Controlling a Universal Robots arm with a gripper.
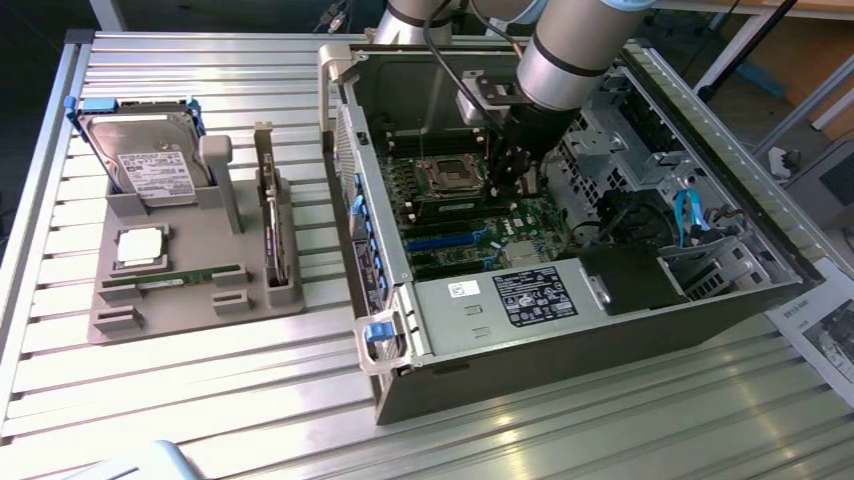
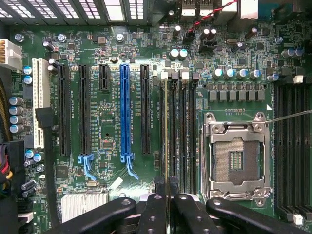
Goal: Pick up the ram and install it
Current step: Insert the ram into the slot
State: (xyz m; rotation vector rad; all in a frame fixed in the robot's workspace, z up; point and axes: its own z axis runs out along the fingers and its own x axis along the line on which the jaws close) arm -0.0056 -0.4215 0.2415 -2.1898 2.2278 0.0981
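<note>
A slatted metal surface [image 1: 200, 400] carries an open computer case [image 1: 587, 330] lying on its side, towards the exterior view's right. The robot arm [image 1: 574, 55] reaches down into the case from above, over the green motherboard [image 1: 461, 215].

To the exterior view's left, close beside the case, sits a grey holder tray [image 1: 187, 310]. A hard drive [image 1: 147, 160] leans in its far end, and a dark expansion card [image 1: 274, 235] stands on edge along the side nearest the case. A square silver processor chip [image 1: 140, 248] lies flat in the middle. Just in front of the chip, a second green memory stick [image 1: 174, 279] rests in a slot.

In the wrist view, the empty CPU socket [image 2: 236, 161] shows with its metal frame. A bank of black memory slots [image 2: 183, 126] runs beside it. Further over are the long expansion slots, one of them blue [image 2: 125, 112].

The pincer [image 2: 167, 187] hangs over the near end of the memory slots, and the exterior view shows it low above the board [image 1: 514, 185]. Its black fingers [image 2: 155, 209] are drawn close together, pinching the ram [image 2: 167, 126]. The ram is seen edge-on as a thin pale line running out from between them. It lies in line with the memory slot on the side towards the expansion slots. Whether it is seated in that slot or held just above it, I cannot tell.
</note>
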